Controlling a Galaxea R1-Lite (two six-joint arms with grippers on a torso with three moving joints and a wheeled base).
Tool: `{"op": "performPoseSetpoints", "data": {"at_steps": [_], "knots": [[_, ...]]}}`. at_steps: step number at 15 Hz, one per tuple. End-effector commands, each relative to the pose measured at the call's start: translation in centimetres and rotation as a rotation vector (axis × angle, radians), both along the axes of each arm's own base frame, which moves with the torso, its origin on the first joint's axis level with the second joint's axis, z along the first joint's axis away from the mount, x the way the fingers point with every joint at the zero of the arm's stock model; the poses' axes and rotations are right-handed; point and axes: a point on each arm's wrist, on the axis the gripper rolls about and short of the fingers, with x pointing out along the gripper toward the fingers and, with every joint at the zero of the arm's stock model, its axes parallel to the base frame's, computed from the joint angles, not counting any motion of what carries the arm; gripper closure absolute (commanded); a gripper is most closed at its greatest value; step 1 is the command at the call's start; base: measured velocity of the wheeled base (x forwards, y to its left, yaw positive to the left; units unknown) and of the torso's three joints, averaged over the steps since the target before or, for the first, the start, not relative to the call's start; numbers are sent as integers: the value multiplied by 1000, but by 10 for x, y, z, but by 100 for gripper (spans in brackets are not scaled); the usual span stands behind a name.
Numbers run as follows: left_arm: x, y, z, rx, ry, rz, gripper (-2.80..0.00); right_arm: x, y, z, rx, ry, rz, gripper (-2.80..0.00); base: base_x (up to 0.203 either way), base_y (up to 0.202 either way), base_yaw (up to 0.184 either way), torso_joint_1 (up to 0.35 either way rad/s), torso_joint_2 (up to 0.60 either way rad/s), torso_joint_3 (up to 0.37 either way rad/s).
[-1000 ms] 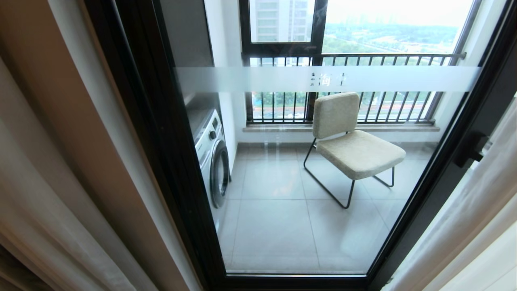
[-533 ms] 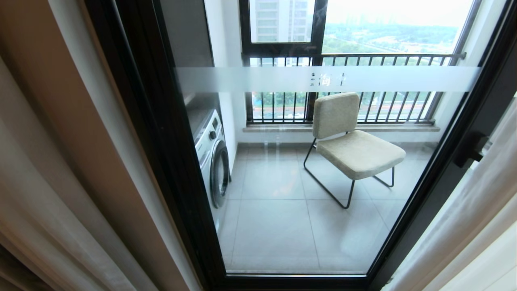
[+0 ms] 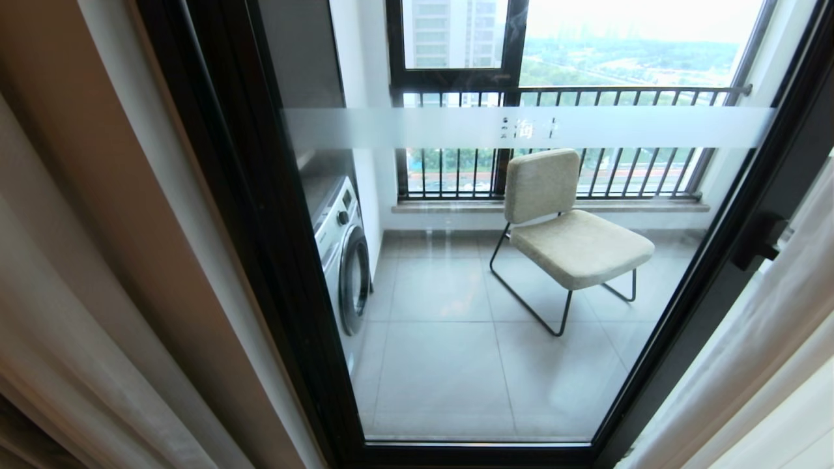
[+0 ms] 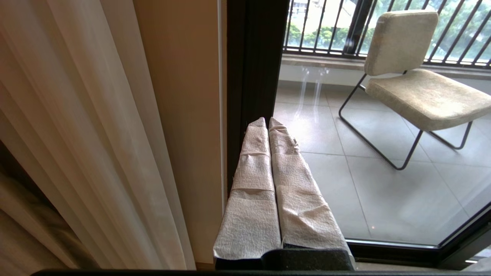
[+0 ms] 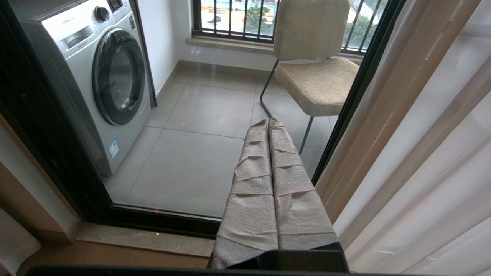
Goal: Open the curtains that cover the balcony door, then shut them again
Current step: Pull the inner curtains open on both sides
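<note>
The balcony door point(image 3: 495, 365), clear glass in a thick black frame with a frosted band point(image 3: 521, 127), fills the head view uncovered. The curtains are drawn to both sides: cream and sheer folds on the left point(image 3: 58, 312) and a sheer fold on the right point(image 3: 762, 339). Neither arm shows in the head view. My left gripper point(image 4: 267, 122) is shut and empty, its tape-wrapped fingers pointing at the door's left frame post point(image 4: 253, 57), with the curtain point(image 4: 76, 134) beside it. My right gripper point(image 5: 267, 122) is shut and empty, just left of the right curtain point(image 5: 422, 153).
Behind the glass a silver washing machine point(image 3: 342, 251) stands at the left and a beige chair point(image 3: 567, 228) on black metal legs at the middle right. A barred window point(image 3: 554, 98) closes the balcony. A beige wall strip point(image 4: 180, 115) lies between left curtain and door frame.
</note>
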Motion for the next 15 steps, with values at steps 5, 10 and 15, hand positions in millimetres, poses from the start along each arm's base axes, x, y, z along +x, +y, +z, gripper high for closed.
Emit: {"op": "performPoseSetpoints", "data": {"at_steps": [5, 10, 15], "knots": [[0, 0, 0, -2, 0, 0, 0, 0, 0, 0, -1, 0, 1, 0, 0, 0, 0, 0, 0, 0], [0, 0, 0, -2, 0, 1, 0, 0, 0, 0, -1, -1, 1, 0, 0, 0, 0, 0, 0, 0], [0, 0, 0, -2, -1, 0, 0, 0, 0, 0, -1, 0, 1, 0, 0, 0, 0, 0, 0, 0]]}}
